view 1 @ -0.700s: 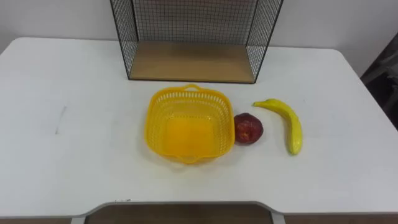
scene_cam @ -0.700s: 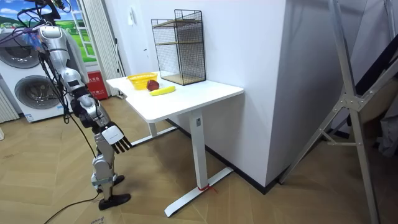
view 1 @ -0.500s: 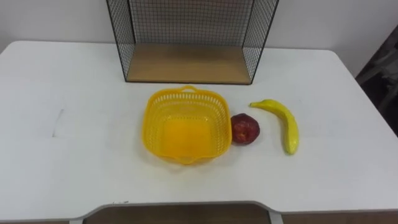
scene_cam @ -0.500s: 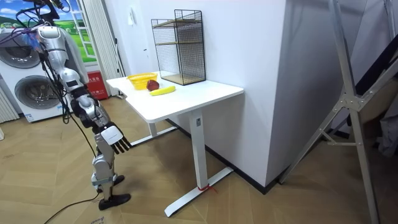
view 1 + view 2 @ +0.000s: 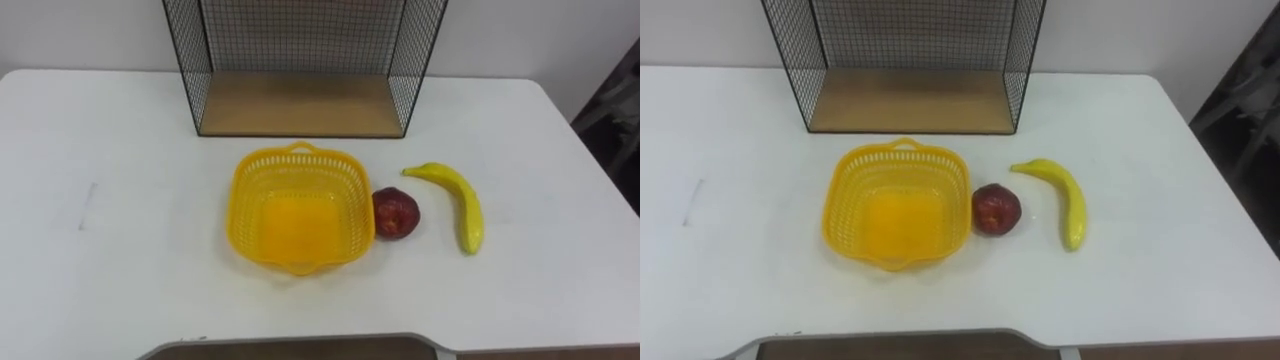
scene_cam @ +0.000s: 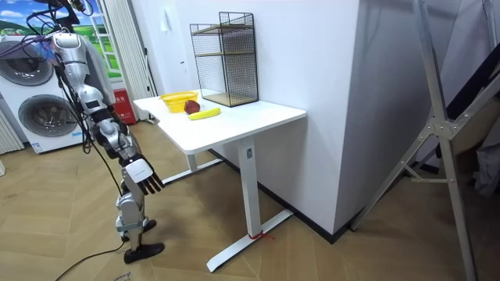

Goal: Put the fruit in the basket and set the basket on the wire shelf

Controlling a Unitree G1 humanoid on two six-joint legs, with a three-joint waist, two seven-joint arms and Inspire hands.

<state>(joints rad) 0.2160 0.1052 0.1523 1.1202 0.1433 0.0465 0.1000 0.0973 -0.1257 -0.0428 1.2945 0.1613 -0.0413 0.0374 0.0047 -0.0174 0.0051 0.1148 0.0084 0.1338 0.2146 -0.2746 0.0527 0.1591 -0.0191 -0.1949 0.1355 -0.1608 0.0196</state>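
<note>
a: what's on the white table point(image 5: 90, 130)?
b: wire shelf point(image 5: 300, 100) at the far edge, yellow basket point(image 5: 352, 200) mid-table. banana point(image 5: 462, 200) toward the right edge, apple point(image 5: 397, 212) between them, just beside the basket.
a: hands?
b: right hand point(image 6: 144, 173) hangs short of the near edge, fingers straight and loose.

Both eye views look steeply down from the robot's head, close over the white rectangular table point(image 5: 100, 250) — the room view stands well off, facing its side, sharing the tabletop and the yellow perforated plastic basket point(image 5: 300, 205).
</note>
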